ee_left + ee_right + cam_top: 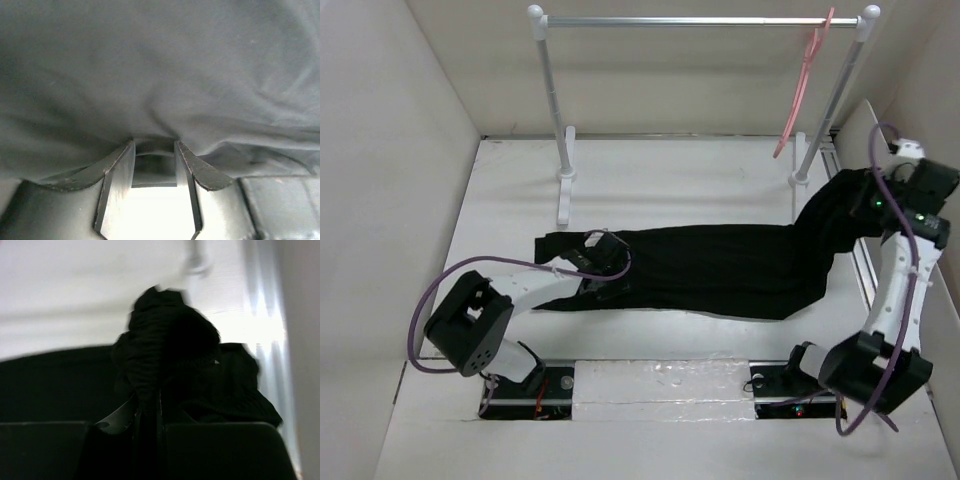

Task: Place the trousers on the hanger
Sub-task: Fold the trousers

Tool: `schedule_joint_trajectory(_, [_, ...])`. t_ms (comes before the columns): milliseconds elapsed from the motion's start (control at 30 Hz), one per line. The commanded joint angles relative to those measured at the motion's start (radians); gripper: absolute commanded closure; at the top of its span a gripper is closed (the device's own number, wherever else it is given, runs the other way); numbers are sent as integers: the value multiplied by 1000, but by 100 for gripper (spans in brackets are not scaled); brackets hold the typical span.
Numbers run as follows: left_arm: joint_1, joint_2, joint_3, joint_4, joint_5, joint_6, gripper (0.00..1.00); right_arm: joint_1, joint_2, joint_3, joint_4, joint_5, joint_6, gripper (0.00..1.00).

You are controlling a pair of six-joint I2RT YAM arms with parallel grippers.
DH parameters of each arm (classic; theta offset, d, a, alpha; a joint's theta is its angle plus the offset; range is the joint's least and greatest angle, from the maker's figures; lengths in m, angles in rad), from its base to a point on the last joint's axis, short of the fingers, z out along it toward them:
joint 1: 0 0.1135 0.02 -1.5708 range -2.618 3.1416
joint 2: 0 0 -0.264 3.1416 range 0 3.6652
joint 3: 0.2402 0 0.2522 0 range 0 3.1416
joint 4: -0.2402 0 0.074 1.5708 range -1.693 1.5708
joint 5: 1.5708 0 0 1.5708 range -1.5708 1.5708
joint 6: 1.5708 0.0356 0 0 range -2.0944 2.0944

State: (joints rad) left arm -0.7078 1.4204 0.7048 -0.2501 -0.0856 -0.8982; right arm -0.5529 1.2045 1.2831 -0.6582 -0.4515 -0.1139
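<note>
The black trousers [720,265] lie stretched across the table from left to right. Their right end is lifted off the surface, bunched in my right gripper [873,200], which is shut on the trousers [165,340]; the right gripper [150,400] has its fingers pressed together on the wad. My left gripper [603,252] sits on the trousers' left end. In the left wrist view the left gripper [154,142] stands open, with its tips on the trousers [160,65] and white table showing between them. The pink hanger [804,85] hangs by its hook from the rail's right end.
A silver rail [700,21] on two white posts spans the back of the table; its left post [560,140] and right post [825,120] stand on feet. White walls enclose the table, and the right wall is close beside my right arm.
</note>
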Motion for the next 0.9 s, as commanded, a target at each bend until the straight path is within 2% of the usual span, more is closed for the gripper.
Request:
schedule_joint_trajectory(0, [-19,20,106,-80,-66,-32,67,158,-123,-76,-20,-9,-23,100])
schedule_joint_trajectory(67, [-19,-30,148,-127,-115,22,67,284,-175,-111,-9,-22,11,100])
schedule_joint_trajectory(133, [25,-95,221,-178,-158,63,67,402,-210,-140,20,10,103,100])
schedule_joint_trajectory(167, [45,-115,243,-190,-169,108,67,526,-232,-140,44,75,150,100])
schedule_joint_trajectory(267, [128,-199,343,-227,-198,163,66,703,-228,-122,113,184,288,100])
schedule_joint_trajectory(333, [201,-248,406,-238,-187,214,66,926,-185,-84,165,279,396,100])
schedule_joint_trajectory(367, [226,-259,423,-236,-187,214,66,927,-184,-70,181,307,396,100])
schedule_joint_trajectory(400, [252,-271,453,-239,-174,232,66,1035,-136,-53,202,336,433,100])
schedule_joint_trajectory(433, [310,-288,467,-236,-163,242,66,1086,-106,-30,218,394,445,100])
schedule_joint_trajectory(600, [493,-330,510,-212,-80,275,66,1321,120,178,313,474,506,100])
schedule_joint_trajectory(633, [517,-340,519,-209,-71,286,66,1379,210,218,319,478,510,100])
schedule_joint_trajectory(800, [620,-341,570,-213,-62,308,66,1510,496,462,356,481,546,100])
schedule_joint_trajectory(833, [633,-341,573,-213,-63,309,65,1525,541,478,376,476,556,99])
schedule_joint_trajectory(867, [642,-341,578,-215,-63,317,65,1557,617,482,444,471,572,92])
